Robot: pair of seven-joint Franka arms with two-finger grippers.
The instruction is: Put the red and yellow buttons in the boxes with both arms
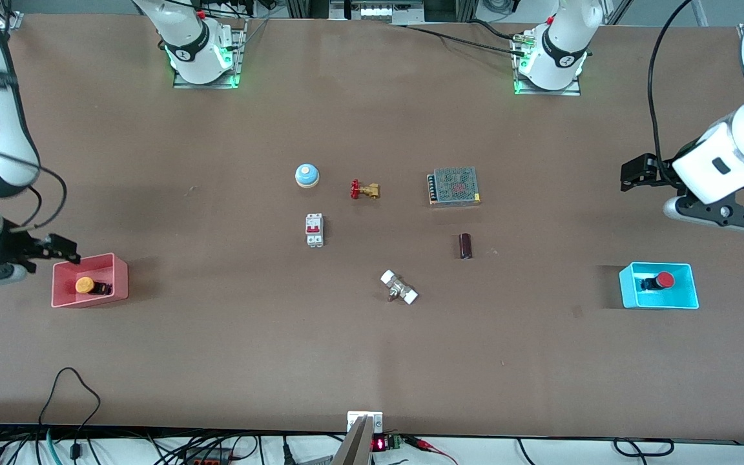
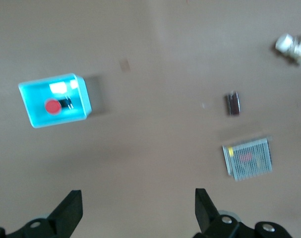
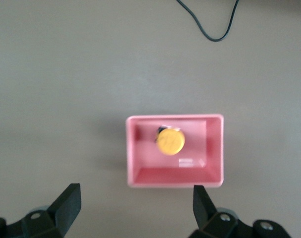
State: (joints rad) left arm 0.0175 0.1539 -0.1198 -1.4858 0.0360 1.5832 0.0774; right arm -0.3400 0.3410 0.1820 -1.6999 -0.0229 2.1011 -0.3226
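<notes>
The yellow button [image 1: 84,285] lies in the pink-red box [image 1: 88,301] at the right arm's end of the table. It also shows in the right wrist view [image 3: 170,141], inside that box [image 3: 215,148]. The red button [image 1: 664,279] lies in the cyan box [image 1: 662,303] at the left arm's end, and shows in the left wrist view [image 2: 53,106] inside that box [image 2: 84,96]. My right gripper [image 1: 62,249] [image 3: 135,204] is open and empty, over bare table beside the pink-red box. My left gripper [image 1: 631,175] [image 2: 139,208] is open and empty, over bare table beside the cyan box.
In the middle of the table lie a blue dome bell [image 1: 307,175], a brass valve [image 1: 365,190], a white breaker [image 1: 314,230], a metal power supply [image 1: 454,186], a dark cylinder [image 1: 465,246] and a white fitting [image 1: 399,287]. A black cable [image 1: 75,387] loops over the front edge.
</notes>
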